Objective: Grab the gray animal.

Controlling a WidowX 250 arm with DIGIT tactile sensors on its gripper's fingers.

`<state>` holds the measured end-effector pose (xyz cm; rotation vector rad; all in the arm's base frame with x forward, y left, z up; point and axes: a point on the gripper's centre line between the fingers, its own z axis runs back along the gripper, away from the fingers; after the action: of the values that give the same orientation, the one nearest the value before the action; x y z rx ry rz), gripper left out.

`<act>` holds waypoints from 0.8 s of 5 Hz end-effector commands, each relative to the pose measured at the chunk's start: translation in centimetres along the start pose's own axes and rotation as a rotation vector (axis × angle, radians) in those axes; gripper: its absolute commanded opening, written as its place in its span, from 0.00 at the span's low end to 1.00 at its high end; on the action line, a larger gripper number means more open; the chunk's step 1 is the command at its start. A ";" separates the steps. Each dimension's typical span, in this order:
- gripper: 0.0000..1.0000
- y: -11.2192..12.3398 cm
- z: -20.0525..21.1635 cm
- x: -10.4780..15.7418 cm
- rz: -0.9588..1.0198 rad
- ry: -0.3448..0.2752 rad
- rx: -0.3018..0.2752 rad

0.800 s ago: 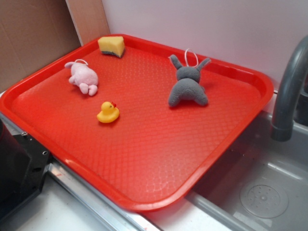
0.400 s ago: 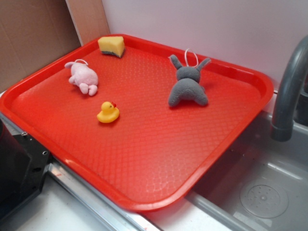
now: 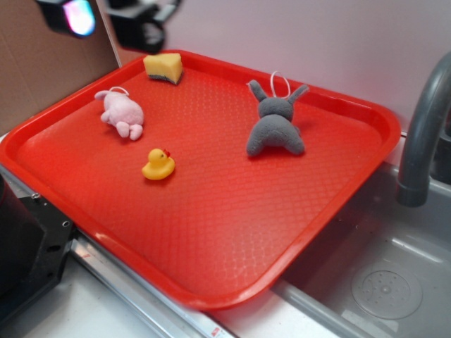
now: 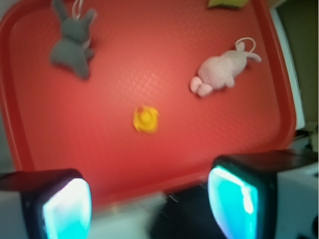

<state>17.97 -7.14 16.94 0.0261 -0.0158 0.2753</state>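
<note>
The gray animal [image 3: 275,127] is a dark gray plush bunny with long ears and a white string loop. It lies face down at the back right of the red tray [image 3: 232,218]. In the wrist view it lies at the upper left [image 4: 72,42]. My gripper [image 3: 106,17] hangs high at the top left, above the tray's far left corner and well away from the bunny. In the wrist view the gripper [image 4: 149,206] is open and empty, its two glowing pads wide apart over the tray's near edge.
A pink plush animal [image 3: 121,114] and a yellow rubber duck [image 3: 158,165] lie on the tray's left half. A yellow sponge [image 3: 163,67] sits at the back corner. A gray faucet [image 3: 423,134] and sink [image 3: 380,282] stand right. A black block [image 3: 21,246] sits front left.
My gripper has come into the exterior view at the top left, where none was seen before. The toys have not moved.
</note>
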 end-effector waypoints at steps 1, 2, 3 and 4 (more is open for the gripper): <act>1.00 -2.6 -2.0 5.1 0.232 -0.064 -0.120; 1.00 -2.6 -3.7 6.1 0.276 -0.083 -0.116; 1.00 -2.8 -4.5 8.1 0.312 -0.096 -0.112; 1.00 -3.1 -5.5 10.2 0.320 -0.099 -0.111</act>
<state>27.37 -7.85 9.73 -0.0464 -0.0812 0.5873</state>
